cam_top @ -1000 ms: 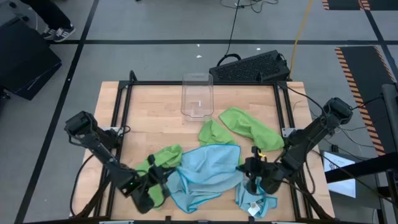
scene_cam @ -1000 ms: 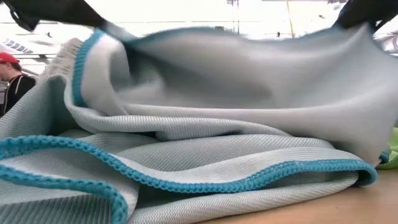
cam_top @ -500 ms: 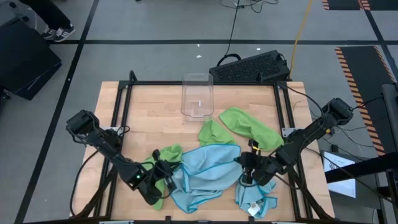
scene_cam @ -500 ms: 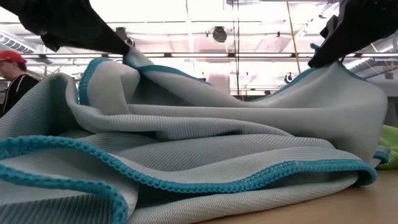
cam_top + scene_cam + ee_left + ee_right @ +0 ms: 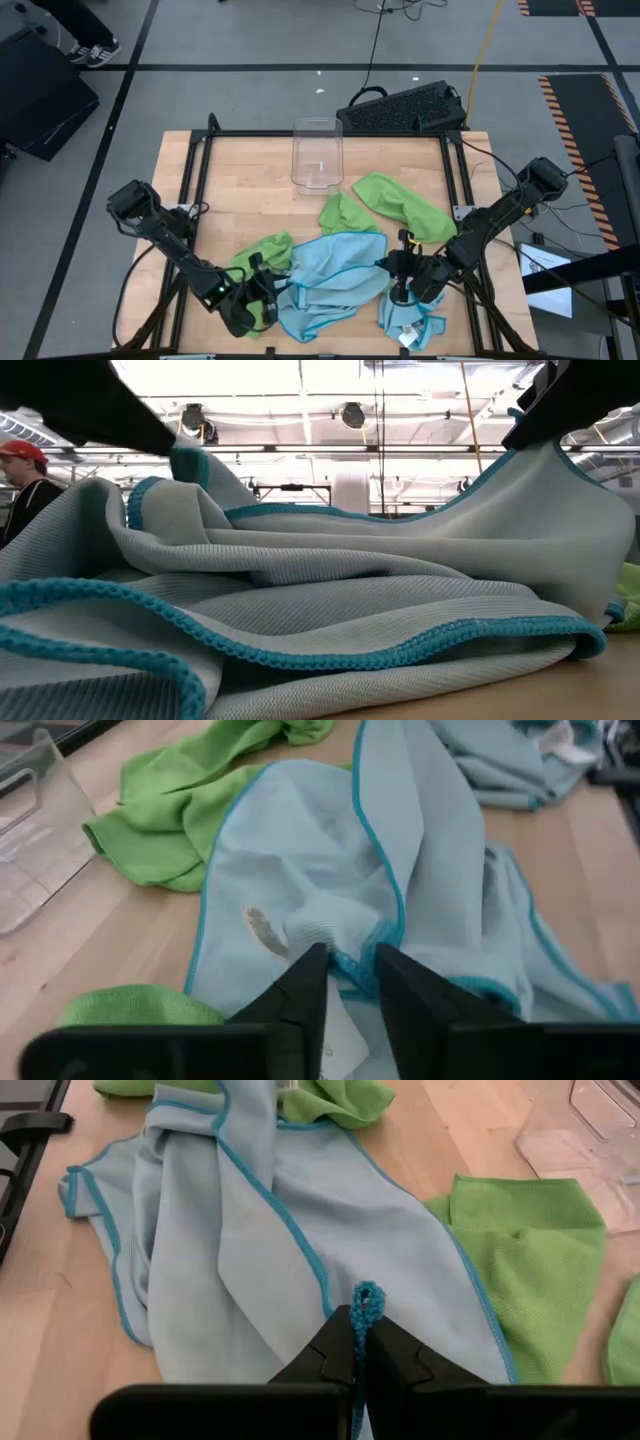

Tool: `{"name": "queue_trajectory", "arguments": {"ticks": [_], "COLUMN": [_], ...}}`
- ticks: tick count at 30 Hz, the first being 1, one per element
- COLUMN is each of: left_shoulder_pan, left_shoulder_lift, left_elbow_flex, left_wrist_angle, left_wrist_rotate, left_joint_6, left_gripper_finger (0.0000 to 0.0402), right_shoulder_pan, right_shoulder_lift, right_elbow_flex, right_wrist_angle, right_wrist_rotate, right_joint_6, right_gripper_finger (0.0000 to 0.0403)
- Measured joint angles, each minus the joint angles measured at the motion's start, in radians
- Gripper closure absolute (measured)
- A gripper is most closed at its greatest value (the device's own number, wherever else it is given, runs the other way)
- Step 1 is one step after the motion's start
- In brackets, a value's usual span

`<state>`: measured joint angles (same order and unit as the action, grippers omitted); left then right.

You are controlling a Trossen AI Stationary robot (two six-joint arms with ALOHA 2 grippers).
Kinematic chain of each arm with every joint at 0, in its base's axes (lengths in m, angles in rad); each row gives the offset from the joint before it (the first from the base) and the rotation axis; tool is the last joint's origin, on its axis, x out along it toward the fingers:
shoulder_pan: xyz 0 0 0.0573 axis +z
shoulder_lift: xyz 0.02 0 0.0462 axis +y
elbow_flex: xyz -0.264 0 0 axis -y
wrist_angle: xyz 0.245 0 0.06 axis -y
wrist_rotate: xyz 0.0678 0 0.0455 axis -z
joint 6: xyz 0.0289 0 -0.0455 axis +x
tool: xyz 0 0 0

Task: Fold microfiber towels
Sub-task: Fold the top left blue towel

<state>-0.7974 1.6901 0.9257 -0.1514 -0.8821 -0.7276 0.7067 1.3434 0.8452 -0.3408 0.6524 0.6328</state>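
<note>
Behind blue towel (image 5: 335,275), seemingly clear bin (image 5: 316,153).

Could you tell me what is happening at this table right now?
Two robot arms are working on a light blue microfiber towel lying crumpled at the front of the wooden table. The right gripper is shut on a teal-trimmed edge of it. The left gripper sits at the towel's opposite edge with its fingers slightly apart, the trim between them. Lime green towels and a second blue towel lie around it, and a clear plastic bin stands behind.
</note>
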Motion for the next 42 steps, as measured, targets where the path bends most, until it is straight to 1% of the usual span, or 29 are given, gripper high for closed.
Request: {"name": "queue_trajectory", "arguments": {"ticks": [4, 7, 11, 14, 17, 21, 27, 32, 34, 38, 42], "left_shoulder_pan": [-0.002, -0.002, -0.003, -0.004, -0.004, 0.001, 0.024, 0.043, 0.053, 0.058, 0.055], "left_shoulder_lift": [0.049, 0.084, 0.115, 0.118, 0.118, 0.118, 0.118, 0.118, 0.118, 0.118, 0.118], "left_elbow_flex": [0.0, 0.0, 0.0, 0.0, 0.0, 0.0, 0.0, 0.0, 0.0, 0.0, 0.0], "left_wrist_angle": [0.0, -0.001, -0.002, 0.0, 0.0, -0.004, -0.01, -0.01, -0.01, -0.023, -0.044], "left_wrist_rotate": [0.0, -0.001, -0.054, -0.116, -0.157, -0.169, -0.217, -0.226, -0.209, -0.161, -0.158], "left_joint_6": [0.026, 0.06, 0.102, 0.131, 0.153, 0.172, 0.158, 0.157, 0.157, 0.155, 0.151], "left_gripper_finger": [0.0265, 0.0245, 0.0237, 0.0236, 0.0236, 0.0236, 0.0236, 0.0238, 0.0247, 0.0278, 0.0301], "right_shoulder_pan": [0.0, 0.0, 0.0, 0.0, 0.0, 0.0, 0.0, 0.0, 0.0, 0.0, 0.0], "right_shoulder_lift": [0.0, 0.0, 0.0, 0.0, 0.0, 0.0, -0.001, -0.001, -0.001, -0.001, -0.001], "right_elbow_flex": [0.0, 0.0, 0.0, 0.0, 0.0, 0.0, 0.0, 0.0, 0.0, 0.0, 0.0], "right_wrist_angle": [0.0, 0.0, 0.0, 0.0, 0.0, 0.011, 0.032, 0.032, 0.032, 0.031, 0.03], "right_wrist_rotate": [-0.001, -0.002, -0.002, -0.003, -0.002, -0.002, -0.001, -0.002, -0.002, -0.002, -0.002], "right_joint_6": [-0.003, -0.009, -0.01, -0.01, -0.009, -0.01, -0.02, -0.02, -0.02, -0.02, -0.021], "right_gripper_finger": [0.0399, 0.0399, 0.0399, 0.0399, 0.0399, 0.0399, 0.0399, 0.0399, 0.0399, 0.0399, 0.0399]}}
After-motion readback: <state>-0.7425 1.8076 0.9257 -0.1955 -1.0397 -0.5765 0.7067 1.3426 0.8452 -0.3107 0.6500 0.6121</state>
